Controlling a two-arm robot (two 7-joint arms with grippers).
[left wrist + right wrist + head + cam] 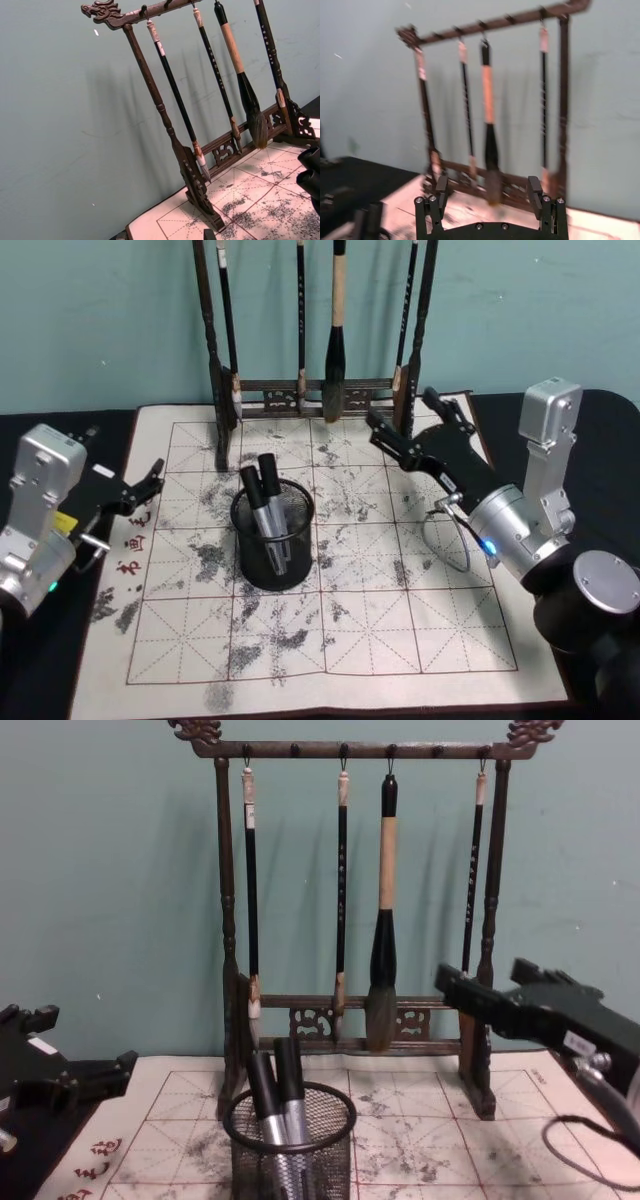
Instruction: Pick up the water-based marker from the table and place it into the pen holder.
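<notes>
Markers: I see 2 markers [268, 502] standing in the pen holder [272, 542], caps up, both leaning a little toward the robot's left. I see no marker lying loose on the mat [330, 630].
Pen holder: black mesh cup, upright on the mat, just in front of the brush rack [318, 390] and between the 2 arms.
Key relation: from the right gripper [408, 432], the cup lies down and to the robot's left, near but apart. The markers' long axes run close to vertical, so any further drop has to come from above the rim.
Nearer arm: I judge both arms about equally near the cup, the right gripper up beside the rack's right post, the left low at the mat's left edge.
Right gripper: in its wrist view its 2 fingers [440, 190] stand wide apart with nothing between them. It holds nothing, touches nothing, and points at the rack.
Left gripper: [150, 483] sits over the left edge of the mat, clear of the cup. I see nothing in it. I cannot tell how far its fingers are spread.
Surface: [40, 425] dark top, bare at the back left corner.
Task stage: I judge the placing looks done, with the arms clear of the cup.
</notes>
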